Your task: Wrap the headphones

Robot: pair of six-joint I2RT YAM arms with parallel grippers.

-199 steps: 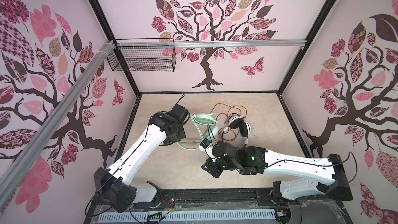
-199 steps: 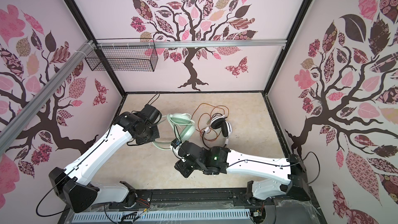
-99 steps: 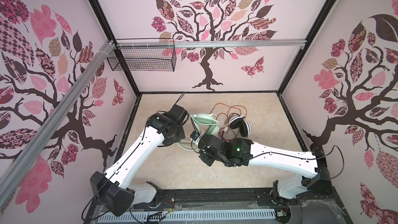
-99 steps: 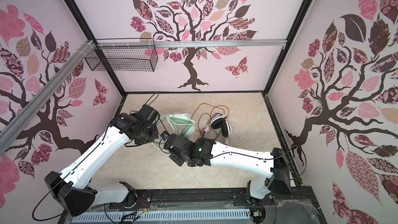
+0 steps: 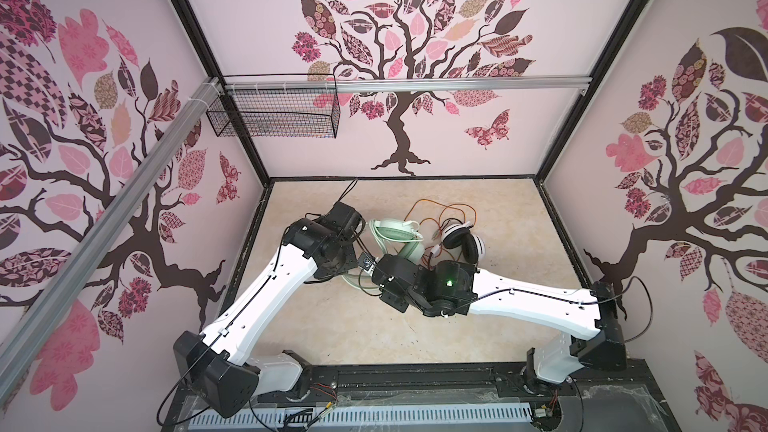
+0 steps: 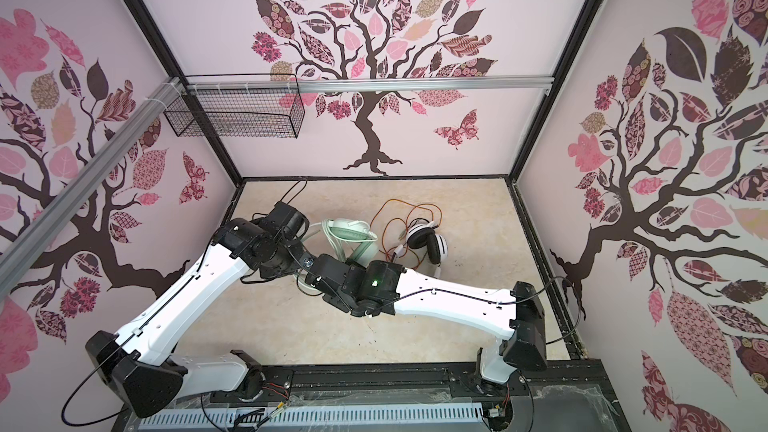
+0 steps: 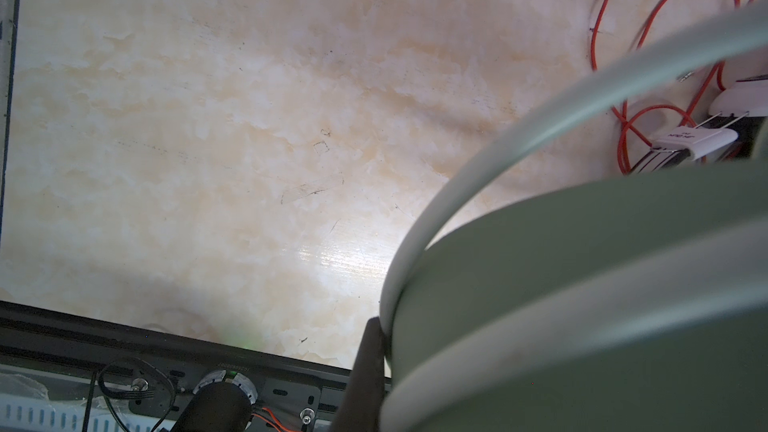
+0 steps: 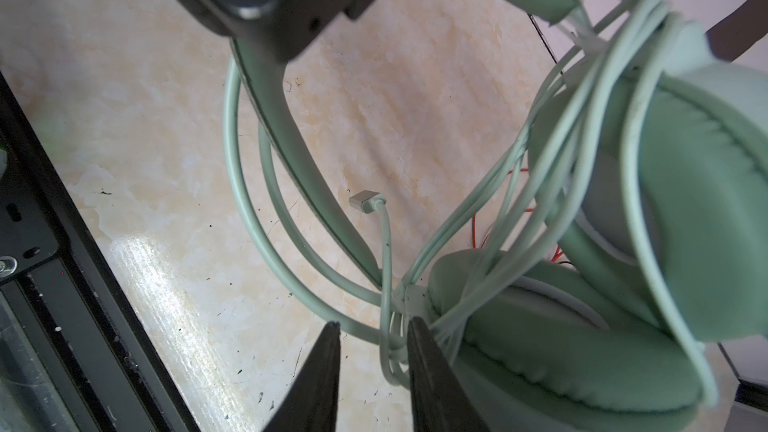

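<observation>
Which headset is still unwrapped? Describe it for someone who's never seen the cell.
From the painted tree trunk at the back, drop to the marble-look tabletop, just right of centre. The white headphones lie there. Unlike the mint-green pair beside them, whose pale cord is looped around it, they have black pads and an orange-red cord sprawled loose.

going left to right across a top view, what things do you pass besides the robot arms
wire basket → mint-green headphones → white headphones with black pads
</observation>
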